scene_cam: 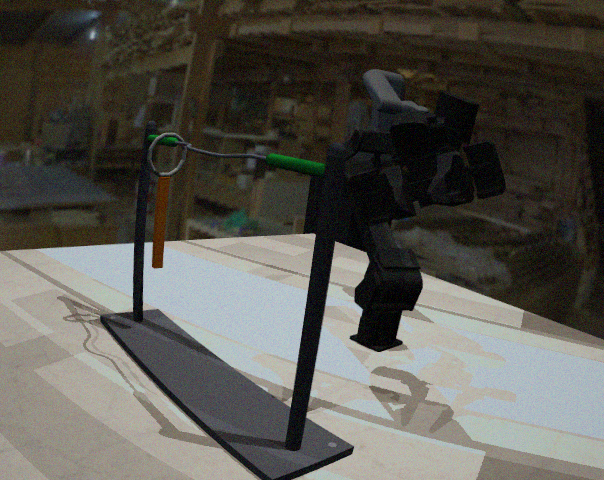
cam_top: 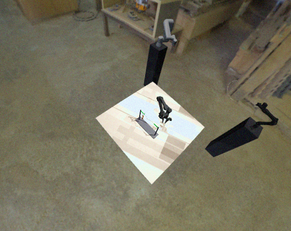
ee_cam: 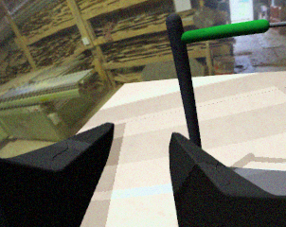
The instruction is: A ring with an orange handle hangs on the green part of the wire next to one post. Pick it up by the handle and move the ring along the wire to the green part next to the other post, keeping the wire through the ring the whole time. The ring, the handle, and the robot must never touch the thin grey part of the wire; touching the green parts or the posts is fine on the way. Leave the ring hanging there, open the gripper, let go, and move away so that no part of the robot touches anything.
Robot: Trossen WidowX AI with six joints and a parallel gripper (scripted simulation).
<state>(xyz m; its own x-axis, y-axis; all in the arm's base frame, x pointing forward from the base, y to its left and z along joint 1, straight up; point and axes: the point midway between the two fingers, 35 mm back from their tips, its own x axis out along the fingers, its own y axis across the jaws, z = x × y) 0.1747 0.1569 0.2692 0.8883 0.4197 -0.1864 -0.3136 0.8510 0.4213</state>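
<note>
The ring (scene_cam: 163, 174) hangs around the green part (scene_cam: 171, 140) (cam_top: 142, 112) beside the far post (scene_cam: 138, 258) (cam_top: 139, 114). Its orange handle (scene_cam: 160, 222) (cam_top: 142, 117) points straight down, above the base board. The thin grey wire (scene_cam: 214, 153) runs to the other green part (scene_cam: 294, 163) (cam_top: 155, 125) (ee_cam: 225, 31) at the near post (scene_cam: 312, 310) (cam_top: 156, 131) (ee_cam: 187, 90). My gripper (ee_cam: 142, 135) (cam_top: 164, 121) is partly open and empty, on the arm's side of the near post, apart from the handle. Its fingers are hard to make out in the exterior view. The ring is out of the wrist view.
The dark base board (scene_cam: 204, 377) (cam_top: 147, 127) joins both posts and stands on the table (cam_top: 140, 154). Two other arms stand on black pedestals (cam_top: 155, 62) (cam_top: 232, 137) beyond the table's edges.
</note>
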